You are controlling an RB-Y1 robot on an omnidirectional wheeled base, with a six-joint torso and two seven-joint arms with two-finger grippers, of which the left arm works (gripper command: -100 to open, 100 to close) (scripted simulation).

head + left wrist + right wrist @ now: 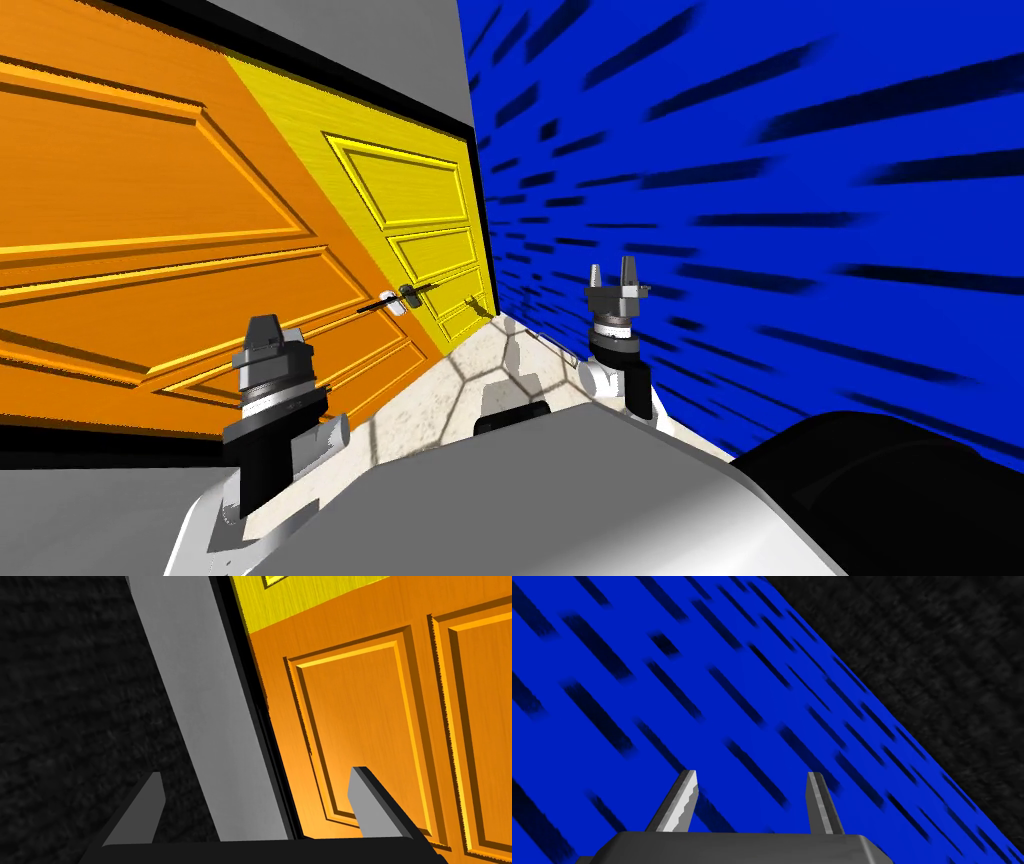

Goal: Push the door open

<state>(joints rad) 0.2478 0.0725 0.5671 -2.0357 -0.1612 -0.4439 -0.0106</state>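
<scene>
The door (150, 200) fills the left side of the head view, two panelled leaves side by side, the near one orange and the further one yellow. A black edge and a grey frame (200, 701) run along it. The left gripper (265, 332) stands in front of the door's orange lower panels, raised on its dark forearm. In the left wrist view its two fingers (367, 803) are apart. One lies over an orange recessed panel, and the other lies over a dark, rough-looking surface beyond the frame. The grey frame and the black edge pass between them. Whether the fingers touch the door cannot be told.

Further right, the door handle (405, 296) is a thin dark lever on a pale plate. It sits where the orange meets the yellow, well apart from both grippers. Below it a pale floor (480, 365) marked with hexagon lines runs to the door's foot.

To the right of the floor, the right gripper (612, 272) is held upright with its fingers apart and nothing between them. It is close to a blue wall (780, 200) streaked with dark dashes.
</scene>
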